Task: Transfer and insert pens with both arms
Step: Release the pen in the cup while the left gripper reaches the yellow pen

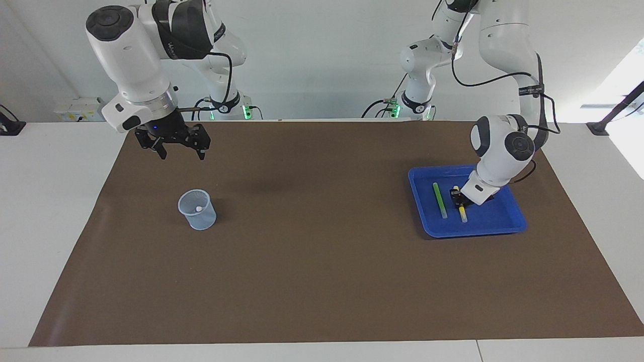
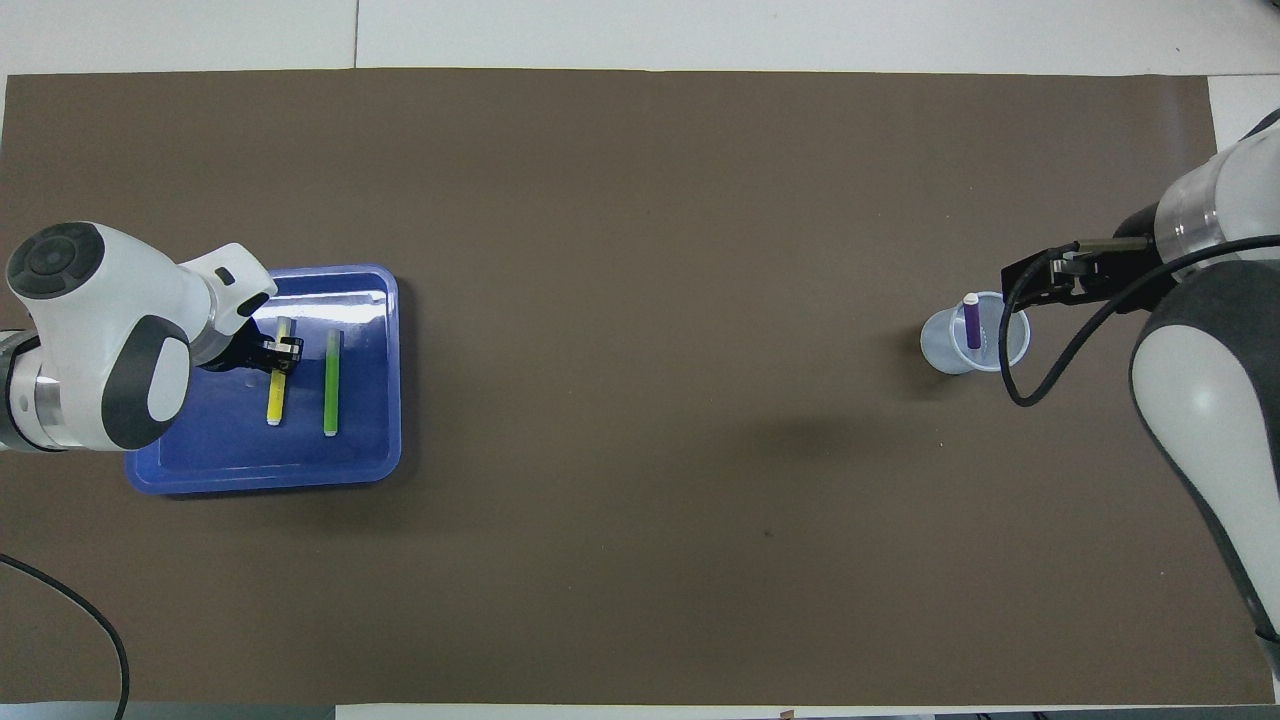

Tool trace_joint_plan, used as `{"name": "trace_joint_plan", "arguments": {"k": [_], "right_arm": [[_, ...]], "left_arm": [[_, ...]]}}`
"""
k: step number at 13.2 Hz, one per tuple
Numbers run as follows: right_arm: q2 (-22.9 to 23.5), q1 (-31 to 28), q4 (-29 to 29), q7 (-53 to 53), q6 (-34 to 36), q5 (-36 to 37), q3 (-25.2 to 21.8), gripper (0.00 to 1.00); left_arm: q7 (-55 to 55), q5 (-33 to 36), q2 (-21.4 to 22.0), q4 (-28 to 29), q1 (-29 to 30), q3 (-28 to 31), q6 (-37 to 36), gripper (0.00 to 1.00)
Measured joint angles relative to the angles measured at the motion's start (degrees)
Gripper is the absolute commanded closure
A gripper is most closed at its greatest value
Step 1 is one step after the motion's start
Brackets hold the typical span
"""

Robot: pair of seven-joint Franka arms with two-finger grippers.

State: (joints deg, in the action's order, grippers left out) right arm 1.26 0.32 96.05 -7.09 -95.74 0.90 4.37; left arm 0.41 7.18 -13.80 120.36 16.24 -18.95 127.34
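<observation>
At the left arm's end of the table, the blue tray (image 1: 473,229) (image 2: 260,478) holds the green pen (image 1: 439,200) (image 2: 331,382) and the yellow pen (image 1: 461,215) (image 2: 273,400). My left gripper (image 1: 458,197) (image 2: 283,352) is down in the tray, shut on the yellow pen near its upper end, and that pen now lies slanted. The purple pen (image 2: 972,325) stands in the clear cup (image 1: 197,216) (image 2: 945,350) at the right arm's end; only its pale tip (image 1: 198,208) shows in the facing view. My right gripper (image 1: 182,155) (image 2: 1040,280) hangs open and holds nothing, above the mat beside the cup.
A brown mat (image 1: 322,261) covers most of the white table. A thin black angled pole (image 1: 619,108) stands off the mat at the left arm's end. A black cable (image 2: 1020,370) from the right arm loops over the cup's rim in the overhead view.
</observation>
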Motion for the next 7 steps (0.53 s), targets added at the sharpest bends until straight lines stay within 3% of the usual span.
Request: {"name": "trace_joint_plan", "arguments": {"k": [7], "right_arm": [[0.0,-0.6,0.0,0.0,0.0,0.0,-0.1,0.00]], "left_arm": [[-0.2,-0.2,0.0,-0.1,0.1,0.2,-0.1,1.00]]}}
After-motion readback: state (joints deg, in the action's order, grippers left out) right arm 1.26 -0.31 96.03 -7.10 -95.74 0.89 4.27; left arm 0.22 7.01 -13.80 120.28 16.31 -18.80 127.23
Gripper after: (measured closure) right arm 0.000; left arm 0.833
